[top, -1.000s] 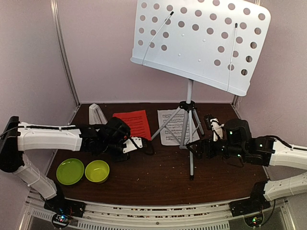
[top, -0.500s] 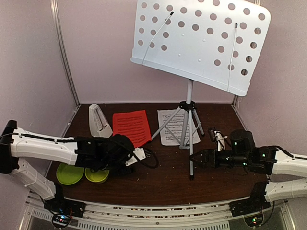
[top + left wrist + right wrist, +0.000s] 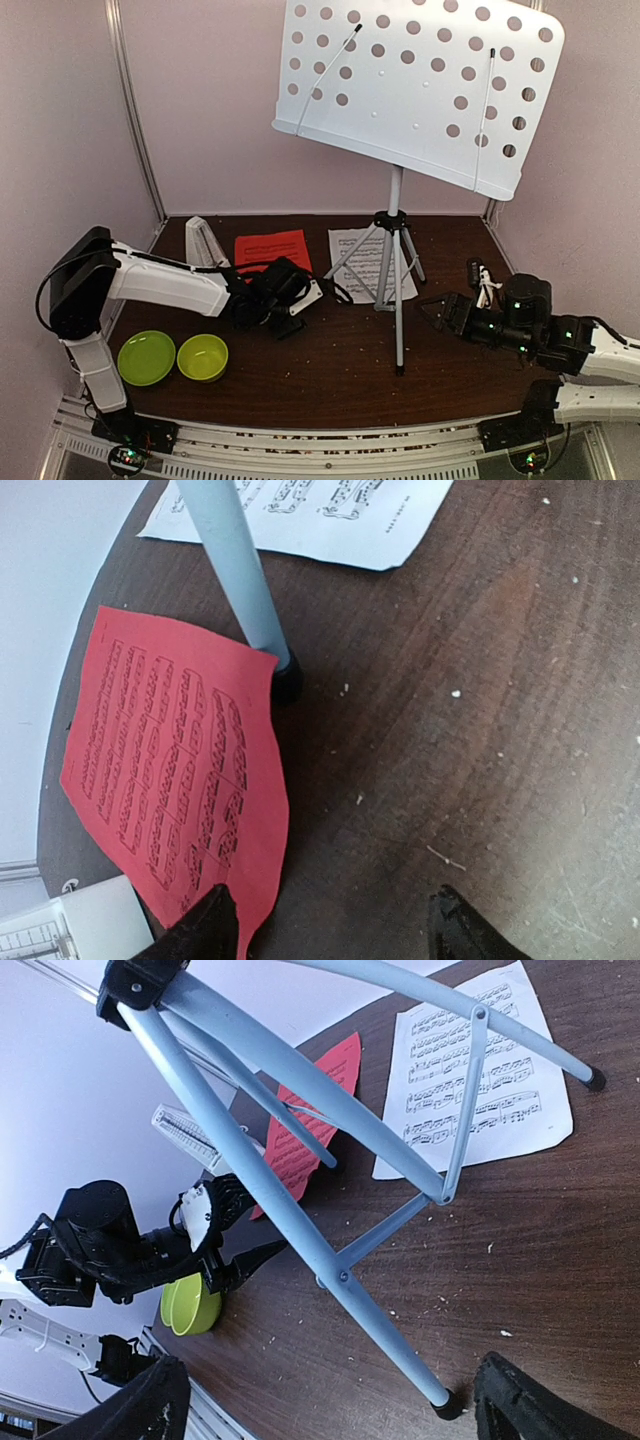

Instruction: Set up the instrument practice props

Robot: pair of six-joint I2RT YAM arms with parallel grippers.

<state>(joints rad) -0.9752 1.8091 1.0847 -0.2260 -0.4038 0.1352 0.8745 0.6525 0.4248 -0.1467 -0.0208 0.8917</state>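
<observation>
Far left, near edge: two green bowls (image 3: 146,357), not part of this job. Left alone.

Back left corner: metronome (image 3: 204,243) stood upright against the wall, well apart from the stand.

My left gripper (image 3: 333,912) hung low over the table (image 3: 330,385), just at the near edge of the red sheet (image 3: 170,770). Jaws stood apart, nothing between them. One finger (image 3: 212,920) sat right beside the sheet's near corner; I could not tell whether it touched the paper.

Red sheet lay on the table with its near edge buckled up, left of the stand (image 3: 395,190). One stand foot (image 3: 285,685) sat at the sheet's right edge. Whether it pinned the paper, I could not tell.

Centre: white sheet (image 3: 515,1110) lay flat under the tripod, legs crossing above it. The desk (image 3: 420,90) stood high and tilted, with no sheet on it.

Right: my right gripper (image 3: 330,1415) was raised beside the tripod and facing it, jaws at their widest, empty.

Judgement: the step in hand was the pickup of the red sheet with the left arm, for the desk. Neither sheet was up yet, so the task looked early.

Next move, as I read it: bring one finger under the paper's corner and pinch it. Thin paper buckled up off the wood gives an edge to catch. The lift should go away from the stand foot, so the sheet neither tears nor nudges the tripod. The right arm could steady a leg if needed.
</observation>
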